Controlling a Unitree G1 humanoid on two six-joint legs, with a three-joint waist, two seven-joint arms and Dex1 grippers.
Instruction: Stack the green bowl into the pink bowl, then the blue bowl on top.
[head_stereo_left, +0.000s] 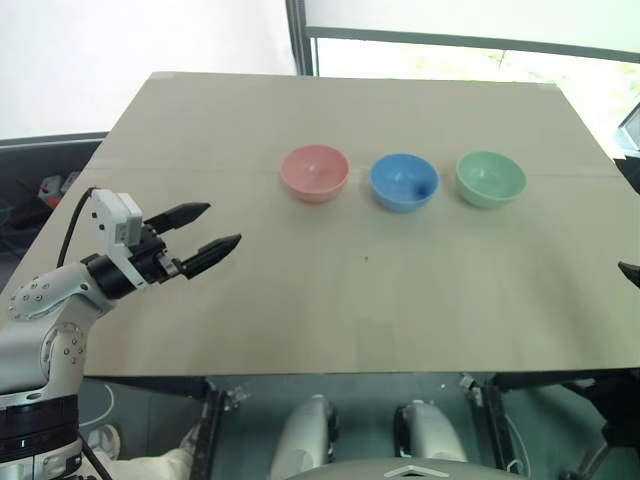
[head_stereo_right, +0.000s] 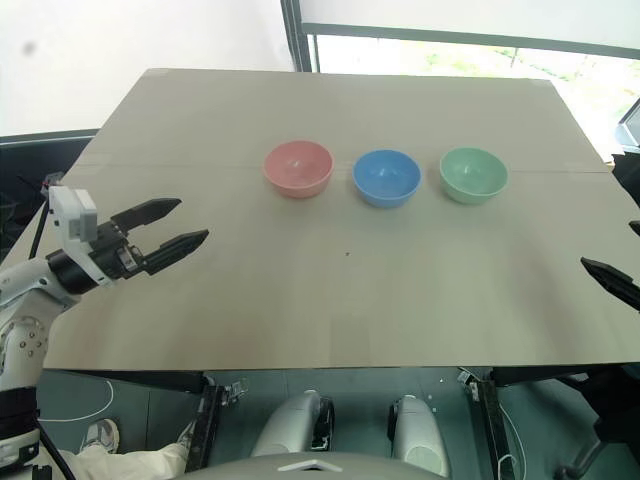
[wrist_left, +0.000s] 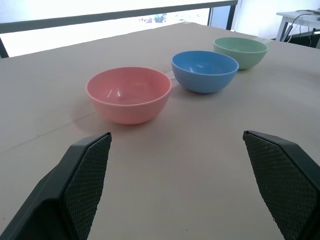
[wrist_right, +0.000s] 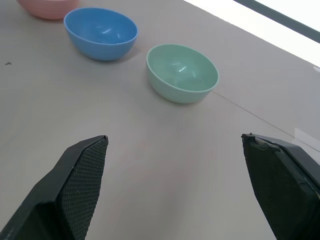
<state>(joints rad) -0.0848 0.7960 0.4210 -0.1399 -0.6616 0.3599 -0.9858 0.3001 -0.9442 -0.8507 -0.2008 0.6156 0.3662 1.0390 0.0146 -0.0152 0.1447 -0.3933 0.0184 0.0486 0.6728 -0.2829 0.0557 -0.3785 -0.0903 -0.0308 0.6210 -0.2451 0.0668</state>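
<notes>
— Pink bowl (head_stereo_left: 315, 172), blue bowl (head_stereo_left: 403, 181), green bowl (head_stereo_left: 490, 178): how do they sit?

— One row across the far half of the table (head_stereo_left: 330, 300), upright, separate, blue between the others.

— Grippers?

— Left gripper (head_stereo_left: 205, 232): spread wide, empty, above the table's left side. Right gripper (wrist_right: 175, 185): spread wide, empty, nearest the green bowl.

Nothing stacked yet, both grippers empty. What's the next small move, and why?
Probably reach the right gripper toward the green bowl. It goes into the pink bowl first, and it stands at the right end of the row, nearest that arm, with the blue bowl in between. The fingers are open and empty, and all three bowls stand apart on the table.
</notes>
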